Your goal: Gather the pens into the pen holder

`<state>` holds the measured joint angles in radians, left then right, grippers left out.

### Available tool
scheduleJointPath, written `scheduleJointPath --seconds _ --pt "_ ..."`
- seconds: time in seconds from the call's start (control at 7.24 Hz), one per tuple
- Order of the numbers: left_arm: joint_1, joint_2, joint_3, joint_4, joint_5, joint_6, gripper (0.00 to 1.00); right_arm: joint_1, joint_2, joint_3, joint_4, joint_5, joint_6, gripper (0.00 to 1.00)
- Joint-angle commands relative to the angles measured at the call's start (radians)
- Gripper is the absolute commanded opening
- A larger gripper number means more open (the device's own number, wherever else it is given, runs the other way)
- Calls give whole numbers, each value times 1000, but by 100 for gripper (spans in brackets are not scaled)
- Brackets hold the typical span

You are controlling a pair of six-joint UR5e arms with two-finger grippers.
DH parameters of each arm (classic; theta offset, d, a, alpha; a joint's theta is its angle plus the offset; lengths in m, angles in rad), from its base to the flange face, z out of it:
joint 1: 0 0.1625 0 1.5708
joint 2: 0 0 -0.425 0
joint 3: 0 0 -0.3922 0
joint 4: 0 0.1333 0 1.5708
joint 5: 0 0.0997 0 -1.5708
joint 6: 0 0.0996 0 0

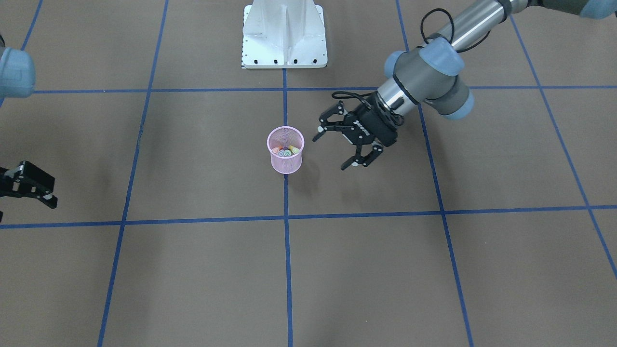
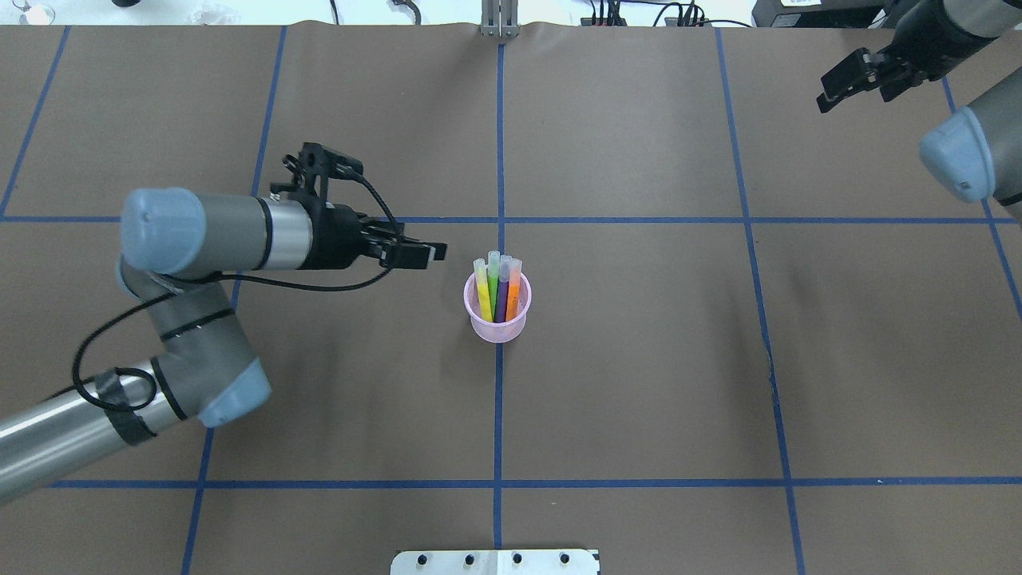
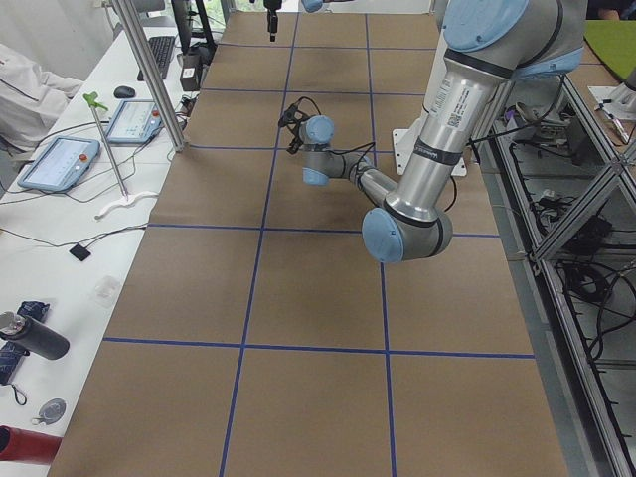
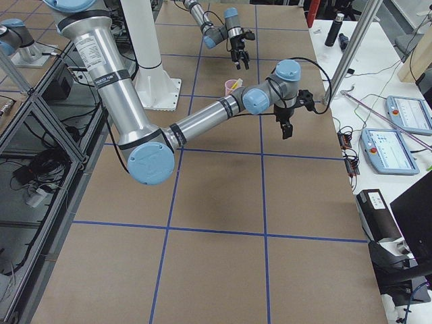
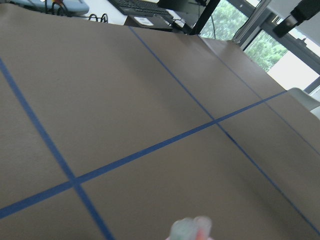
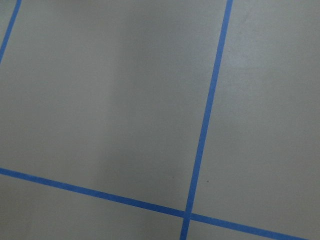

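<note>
Overhead exterior: pens (image 2: 499,286) stand inside pen holder (image 2: 497,329), left claw (image 2: 431,254) beside.

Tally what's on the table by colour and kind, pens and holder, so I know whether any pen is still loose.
yellow pen: 1
green pen: 1
purple pen: 1
orange pen: 1
pink pen holder: 1
Total: 5 things. All 4 pens stand in the holder, and no loose pen shows on the table.
</note>
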<state>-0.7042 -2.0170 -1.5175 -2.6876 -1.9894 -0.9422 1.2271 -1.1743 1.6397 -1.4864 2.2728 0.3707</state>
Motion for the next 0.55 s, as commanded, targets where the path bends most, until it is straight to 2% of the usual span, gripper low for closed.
scheduleJointPath --seconds 0.0,0.14,0.28,0.41 --pt "-275 63 -23 179 -333 14 100 84 -72 -43 3 13 -152 100" --pt "-337 95 -24 183 -401 37 100 112 -124 -41 9 8 -157 100" --pt "-389 154 -23 184 -440 142 100 164 -181 -38 24 8 -179 100" --pt "-437 203 -18 224 -442 252 100 217 -220 -43 26 5 -212 100"
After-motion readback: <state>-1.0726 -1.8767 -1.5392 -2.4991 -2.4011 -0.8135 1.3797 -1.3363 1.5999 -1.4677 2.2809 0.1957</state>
